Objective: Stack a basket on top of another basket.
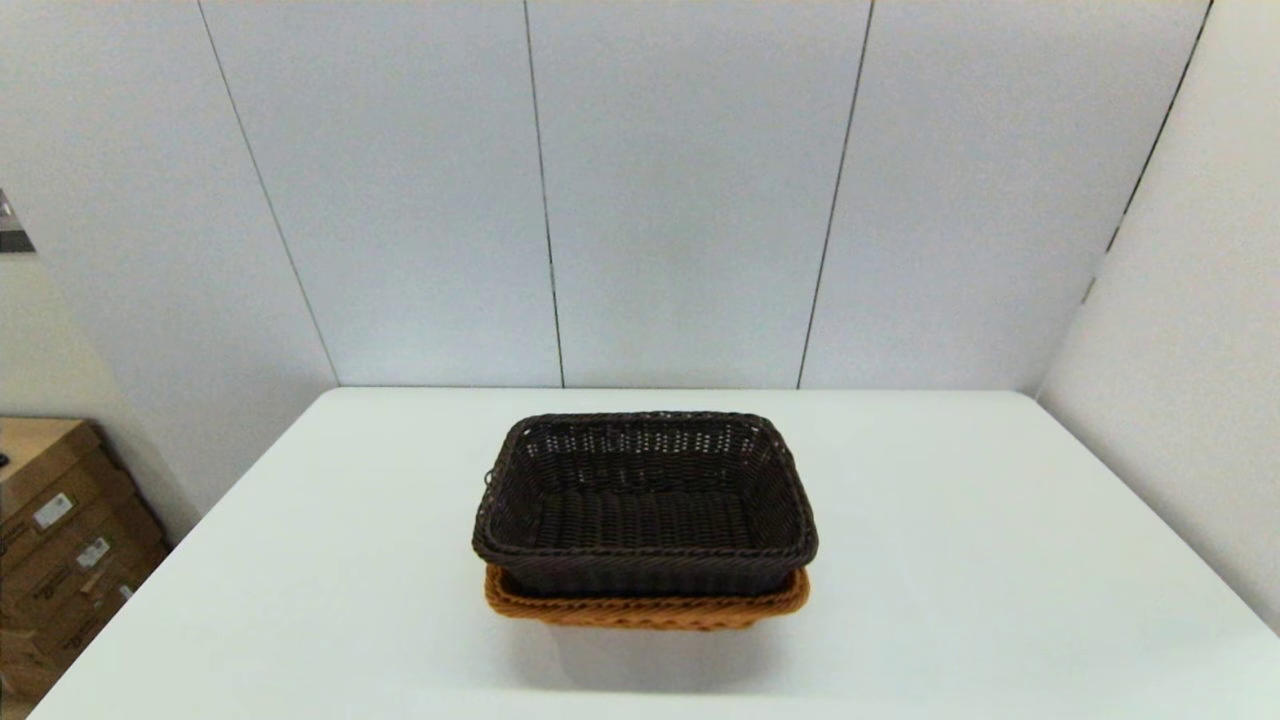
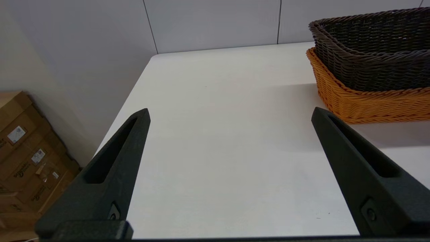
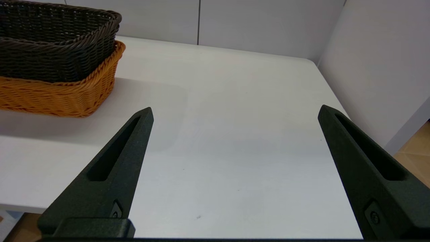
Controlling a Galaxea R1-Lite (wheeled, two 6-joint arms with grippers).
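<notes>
The dark brown basket (image 1: pixel 645 505) sits nested inside the orange-tan basket (image 1: pixel 648 610) at the middle of the white table; only the orange rim and front wall show below it in the head view. Both wrist views show the pair from the side: dark basket (image 2: pixel 373 50) in orange basket (image 2: pixel 369 104), and dark basket (image 3: pixel 53 47) in orange basket (image 3: pixel 57 97). My left gripper (image 2: pixel 230 112) hangs open over the near left of the table, holding nothing. My right gripper (image 3: pixel 235 111) hangs open over the near right, also holding nothing. Neither arm shows in the head view.
Cardboard boxes (image 1: pixel 60 540) are stacked on the floor left of the table (image 1: pixel 950 560). Grey wall panels close off the far side and the right side. The table's left edge (image 2: pixel 111 134) and its right edge lie near the grippers.
</notes>
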